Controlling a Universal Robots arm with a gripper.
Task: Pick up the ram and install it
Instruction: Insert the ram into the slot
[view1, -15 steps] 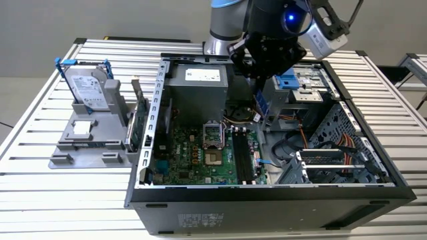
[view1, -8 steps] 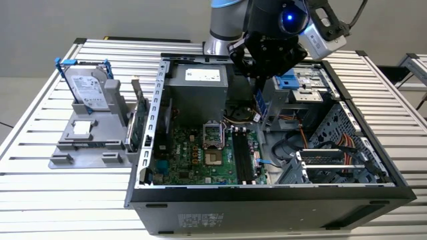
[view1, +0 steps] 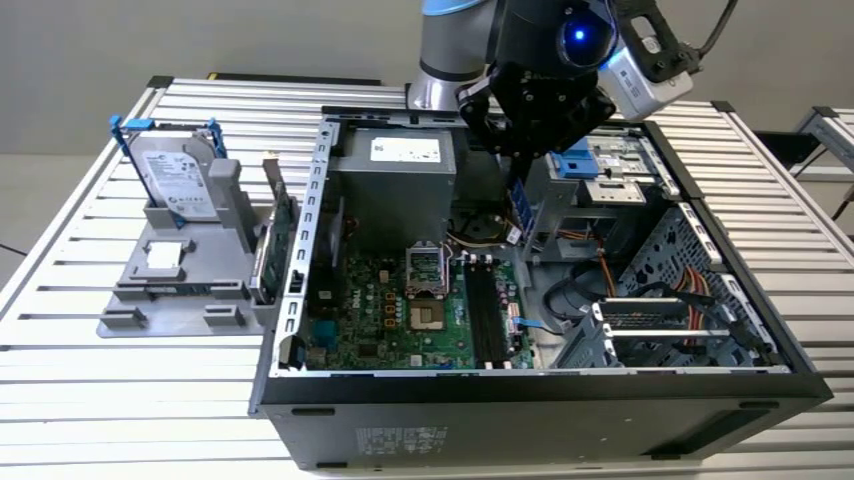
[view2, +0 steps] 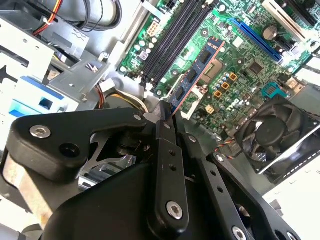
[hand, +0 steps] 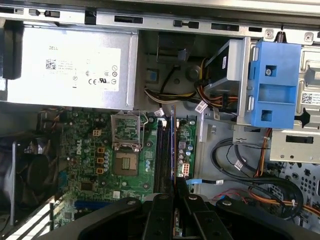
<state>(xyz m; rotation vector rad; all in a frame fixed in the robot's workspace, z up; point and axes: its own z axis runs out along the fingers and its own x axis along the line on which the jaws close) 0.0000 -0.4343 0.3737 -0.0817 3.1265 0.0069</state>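
A white slatted metal tabletop (view1: 80, 330) carries an open black tower computer case (view1: 534, 410) lying on its side, its green motherboard (view1: 400, 315) facing up. To the exterior view's left of the case stands a grey plastic holder rack (view1: 167, 285) with a silver hard drive with blue rails (view1: 174, 175) upright in it and a green expansion card (view1: 274, 250) on edge just beside the case wall. Behind the tabletop is a plain grey wall (view1: 200, 35). Inside the case, a grey power supply box (hand: 65, 67) sits at the far side, a blue plastic drive bracket (hand: 272, 85) toward the exterior view's right, and a black cooling fan (view2: 280, 137) near the motherboard's edge.

The silver and black robot arm (view1: 454, 45) reaches down from the far side into the open case. Its black claw (view1: 518, 160) is clenched on the upper end of the ram (view2: 192, 75), a long, narrow dark blue stick with black chips. The stick hangs edge-down from the claw over the motherboard, well above the black memory slots (hand: 160, 155) and running along them in the first wrist view; it does not touch them.
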